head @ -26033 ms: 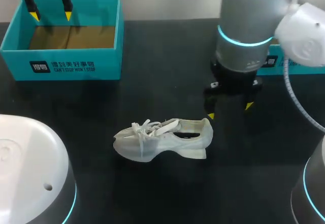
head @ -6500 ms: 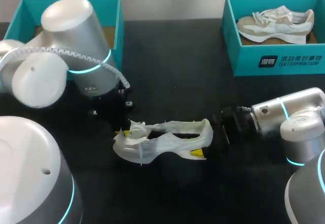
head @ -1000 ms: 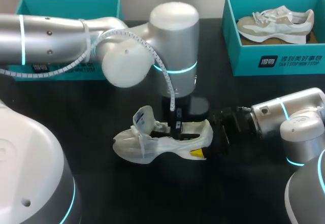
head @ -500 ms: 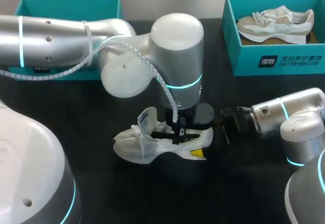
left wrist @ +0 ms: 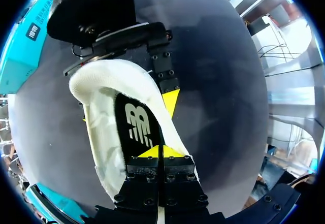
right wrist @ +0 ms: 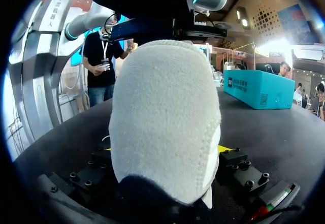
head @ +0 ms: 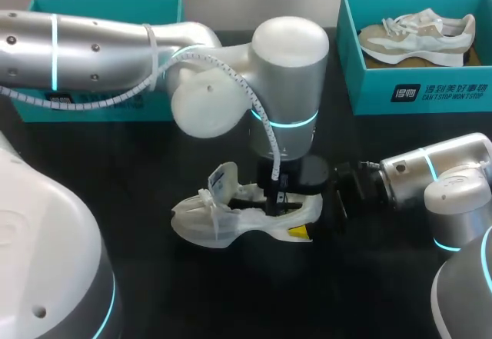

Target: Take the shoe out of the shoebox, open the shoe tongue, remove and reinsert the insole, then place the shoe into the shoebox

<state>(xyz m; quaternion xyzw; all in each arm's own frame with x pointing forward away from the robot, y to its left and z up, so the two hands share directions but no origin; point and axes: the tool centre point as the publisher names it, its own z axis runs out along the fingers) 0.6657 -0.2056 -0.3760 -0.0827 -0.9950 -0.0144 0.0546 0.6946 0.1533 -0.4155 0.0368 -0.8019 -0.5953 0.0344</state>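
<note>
- In the head view the left gripper [head: 274,194] is mostly hidden. The left arm [head: 288,78] hangs its bulky wrist over it, and only dark fingers show, down in the mouth of the white sneaker [head: 223,224].
- That arm also covers much of the left shoebox [head: 108,2] at the table's [head: 192,297] far left corner.
- The left gripper's fingers are pressed together, with their yellow tips on the black insole [left wrist: 136,125]. Whether any of the insole is nipped between them cannot be made out.
- The sneaker sits on its sole in the middle of the table, toe toward the left edge, with its tongue [head: 221,179] pulled up.
- The right gripper [head: 304,212] clamps the heel from both sides.
- Compared with half a second ago, the left wrist stands further toward the right edge. The sneaker and the right gripper are where they were.
- Only the left wrist view shows the insole.
- Only the head view shows the beige-and-white sneaker [head: 419,35] in the right shoebox [head: 419,93] at the far right corner.
</note>
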